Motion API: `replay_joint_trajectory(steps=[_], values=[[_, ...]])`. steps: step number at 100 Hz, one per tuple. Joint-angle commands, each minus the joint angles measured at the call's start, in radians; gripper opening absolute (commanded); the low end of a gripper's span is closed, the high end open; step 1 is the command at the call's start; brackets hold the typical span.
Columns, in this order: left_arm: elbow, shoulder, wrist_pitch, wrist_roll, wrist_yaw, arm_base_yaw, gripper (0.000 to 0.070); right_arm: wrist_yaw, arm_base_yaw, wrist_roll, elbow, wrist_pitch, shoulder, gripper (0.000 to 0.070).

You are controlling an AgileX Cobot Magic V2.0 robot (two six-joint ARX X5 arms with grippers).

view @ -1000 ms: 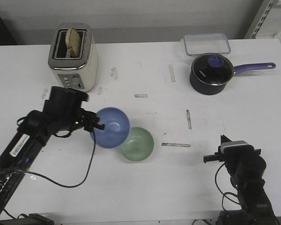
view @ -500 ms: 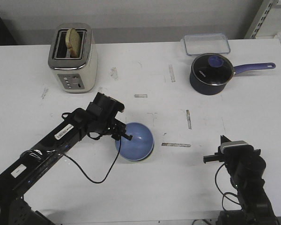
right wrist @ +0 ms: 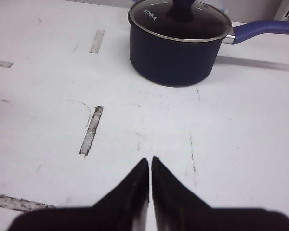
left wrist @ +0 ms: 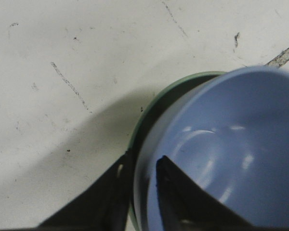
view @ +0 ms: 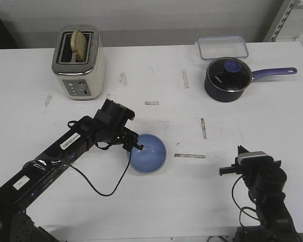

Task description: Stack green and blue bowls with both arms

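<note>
Blue bowl (view: 148,154) shifted slightly; toaster (view: 79,63), saucepan (view: 228,79) well apart.

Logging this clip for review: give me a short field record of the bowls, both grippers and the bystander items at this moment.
blue bowl: nested in the green bowl, only a green rim sliver showing
left gripper: opening to release the blue bowl, one finger inside the rim, one outside
right gripper: shut, empty, above bare table
toaster: far left, bread slice in one slot
saucepan: far right, lid on, purple handle
clear container: behind the saucepan
stack status: bowls stacked, just being released
</note>
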Motion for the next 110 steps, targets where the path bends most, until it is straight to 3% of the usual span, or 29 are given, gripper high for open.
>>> replay_joint_trajectory(steps=[1,8,13,34,44,60,71,82,110], values=[[0.019,0.011,0.009,-0.011,0.002,-0.008,0.0387,0.0,0.002,0.003,0.003,0.009,0.002,0.0],[0.022,0.011,0.022,-0.042,0.002,-0.008,0.0528,0.0,0.002,0.003,0.003,0.009,0.002,0.0],[0.033,0.011,0.023,-0.055,0.002,-0.008,0.0576,0.0,0.002,0.003,0.003,0.009,0.002,0.0],[0.15,0.01,-0.034,-0.049,-0.009,0.002,0.0562,0.0,0.002,0.003,0.003,0.009,0.002,0.0],[0.234,0.01,-0.103,-0.042,-0.064,0.017,0.0419,0.0,0.002,0.003,0.003,0.009,0.002,0.0],[0.303,-0.023,-0.191,0.002,-0.169,0.06,0.0,0.0,0.002,0.003,0.003,0.009,0.002,0.0],[0.29,-0.076,-0.222,0.057,-0.194,0.113,0.0001,0.0,0.002,0.003,0.003,0.009,0.002,0.0],[0.209,-0.164,-0.191,0.059,-0.195,0.184,0.0001,0.0,0.002,0.003,0.003,0.009,0.002,0.0],[-0.282,-0.555,0.145,0.032,-0.196,0.39,0.0001,0.0,0.001,0.003,0.003,0.009,0.002,0.0]])
